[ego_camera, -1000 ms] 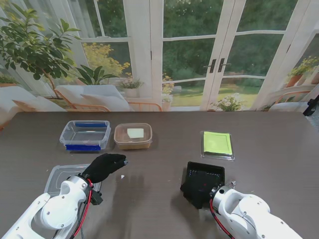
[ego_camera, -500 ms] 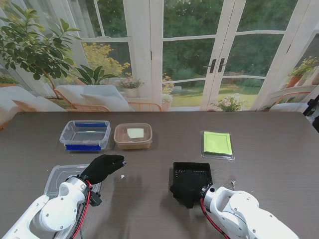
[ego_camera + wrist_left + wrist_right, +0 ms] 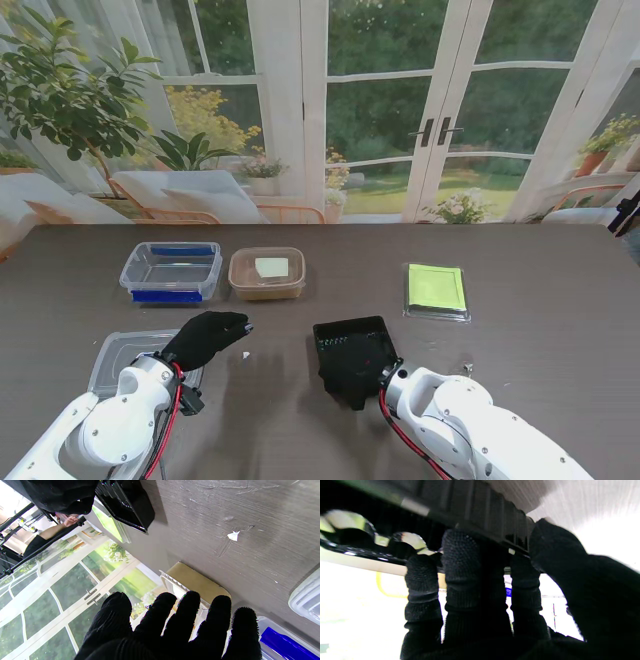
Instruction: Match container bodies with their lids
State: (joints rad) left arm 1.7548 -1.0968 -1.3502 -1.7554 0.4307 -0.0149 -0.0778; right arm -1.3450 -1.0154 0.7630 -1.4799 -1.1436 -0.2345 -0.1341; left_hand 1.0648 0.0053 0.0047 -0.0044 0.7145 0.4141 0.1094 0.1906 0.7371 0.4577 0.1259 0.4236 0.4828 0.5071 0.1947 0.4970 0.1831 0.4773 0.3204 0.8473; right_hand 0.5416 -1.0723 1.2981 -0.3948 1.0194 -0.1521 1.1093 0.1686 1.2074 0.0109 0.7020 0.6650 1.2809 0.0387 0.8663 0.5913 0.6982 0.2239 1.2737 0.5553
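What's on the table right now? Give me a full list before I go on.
Black tray: 1, black, near centre, held by the right hand.
Blue-trimmed box: 1, clear with blue ends, far left.
Tan box: 1, tan with a pale slip inside, right of the blue-trimmed box.
Green-lined lid: 1, clear over a green sheet, far right.
Clear lid: 1, clear, near left, partly under the left arm.
Paper scrap: 1, white, near the left hand.
Table: 1, dark brown.
Left hand: black glove, open, holding nothing.
Right hand: black glove, gripping the tray's near edge.
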